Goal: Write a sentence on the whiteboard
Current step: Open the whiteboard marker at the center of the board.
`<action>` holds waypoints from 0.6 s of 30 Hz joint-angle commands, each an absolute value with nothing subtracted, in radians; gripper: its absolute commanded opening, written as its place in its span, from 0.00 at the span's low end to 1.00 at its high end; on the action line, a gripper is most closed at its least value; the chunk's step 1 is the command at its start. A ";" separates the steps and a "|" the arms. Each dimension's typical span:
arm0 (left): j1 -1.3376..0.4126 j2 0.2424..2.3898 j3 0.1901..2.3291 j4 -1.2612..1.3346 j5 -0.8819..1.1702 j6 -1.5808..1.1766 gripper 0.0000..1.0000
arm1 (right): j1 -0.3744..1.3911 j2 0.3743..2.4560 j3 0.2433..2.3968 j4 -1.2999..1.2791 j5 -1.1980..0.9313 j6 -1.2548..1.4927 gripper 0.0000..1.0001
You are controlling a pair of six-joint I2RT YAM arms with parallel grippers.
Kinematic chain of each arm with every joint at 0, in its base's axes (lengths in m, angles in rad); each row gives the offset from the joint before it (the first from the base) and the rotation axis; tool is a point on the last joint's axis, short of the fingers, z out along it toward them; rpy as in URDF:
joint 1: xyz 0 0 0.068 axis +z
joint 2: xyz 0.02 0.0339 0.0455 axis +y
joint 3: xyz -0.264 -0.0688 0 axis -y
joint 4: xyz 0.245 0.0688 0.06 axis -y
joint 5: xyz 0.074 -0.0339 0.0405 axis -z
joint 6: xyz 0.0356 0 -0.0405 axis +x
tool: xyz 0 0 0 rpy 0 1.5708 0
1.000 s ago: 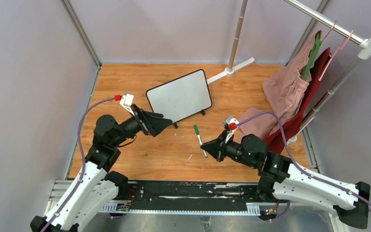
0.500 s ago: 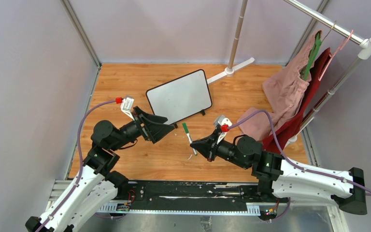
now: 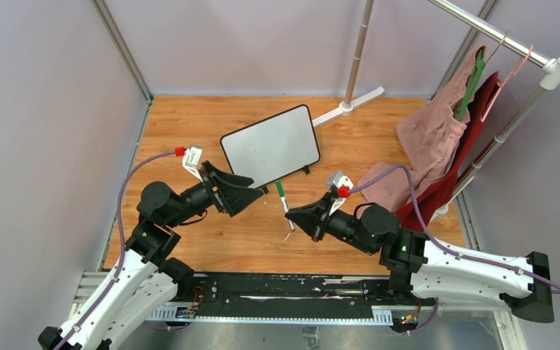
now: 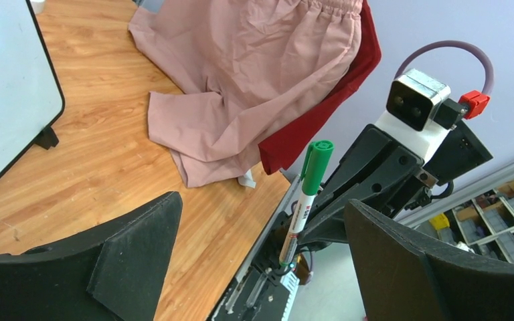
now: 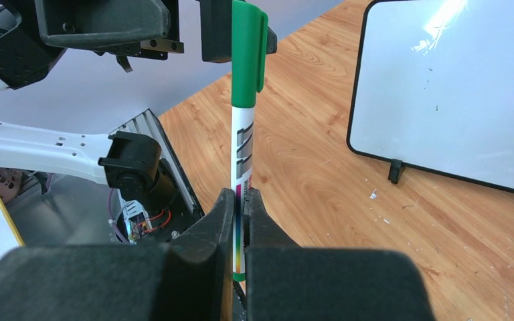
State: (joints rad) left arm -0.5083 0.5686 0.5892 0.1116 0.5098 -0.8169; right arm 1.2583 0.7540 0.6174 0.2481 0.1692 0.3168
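Top view: a second ago my right gripper (image 3: 292, 216) held the green marker (image 3: 284, 203) farther right. Now it is nearer my left gripper (image 3: 261, 191), the capped end just ahead of those spread jaws. The whiteboard (image 3: 271, 146) stands behind both, apart from them.

Left wrist view: the marker (image 4: 306, 200) shows upright in the gap between my wide-open fingers (image 4: 134, 247), touching neither. The whiteboard lies at far left.

Right wrist view: my right fingers (image 5: 201, 254) clamp the marker's barrel. The whiteboard stands upper right, well apart.
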 commanded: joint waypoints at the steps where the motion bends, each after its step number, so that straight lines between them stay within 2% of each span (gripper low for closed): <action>1: -0.518 0.561 0.628 0.138 0.535 -0.821 0.96 | 1.282 0.756 0.663 0.304 0.171 0.312 0.00; 18: -0.542 0.622 0.673 0.181 0.586 -0.838 0.81 | 1.294 0.858 0.713 0.374 0.138 0.316 0.00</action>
